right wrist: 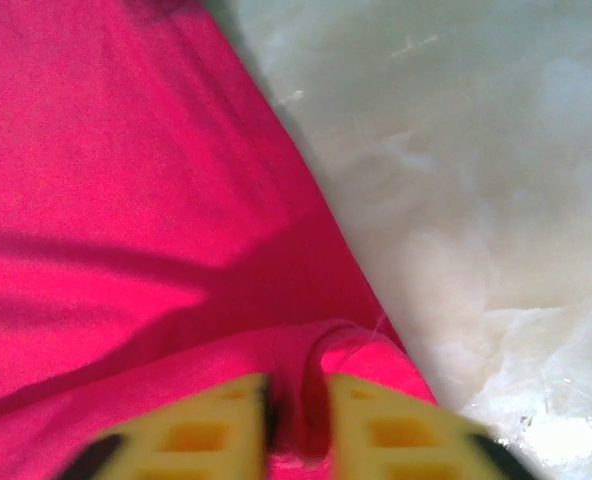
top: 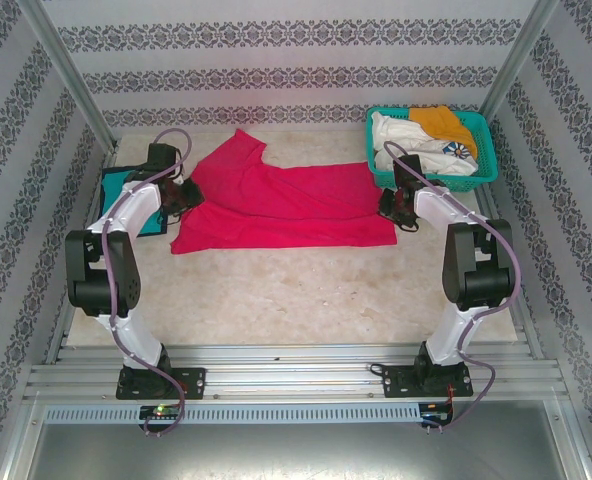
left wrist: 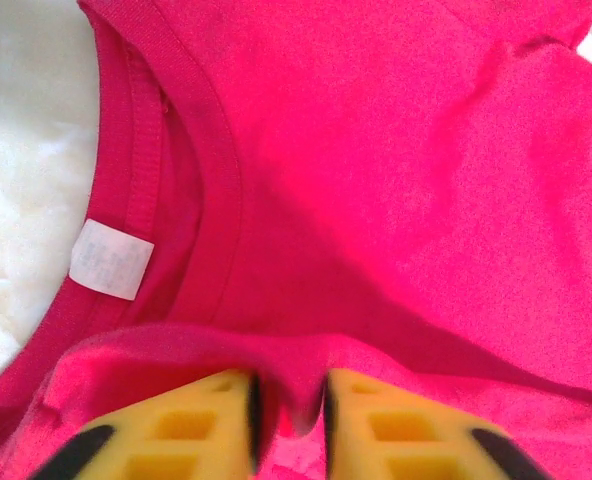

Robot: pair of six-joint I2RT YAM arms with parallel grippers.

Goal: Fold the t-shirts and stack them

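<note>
Two grippers are on one garment here. The pink-red t-shirt (top: 286, 205) lies spread across the far half of the table (top: 306, 300), neck to the left, bottom edge to the right.

The left gripper (top: 183, 192) sits at the neck end. Its wrist view shows the yellow fingers (left wrist: 201, 425) drawn close with a ridge of pink cloth pinched between them, just below the ribbed collar (left wrist: 221, 200) and white label (left wrist: 111, 260).

The right gripper (top: 388, 203) is at the shirt's right edge, and its fingers (right wrist: 376, 430) likewise nip a bunched fold of the hem (right wrist: 351, 350) right beside bare tabletop.

This is light, limp jersey, so it will sag and crease between any two held points. The firmer places to hold look like the stitched collar and hem corners, kept taut.

A white t-shirt (top: 406, 135) and an orange t-shirt (top: 441, 122) wait in the mesh basket (top: 431, 182) at far right. A teal t-shirt (top: 111, 188) lies flat under the left arm.
</note>
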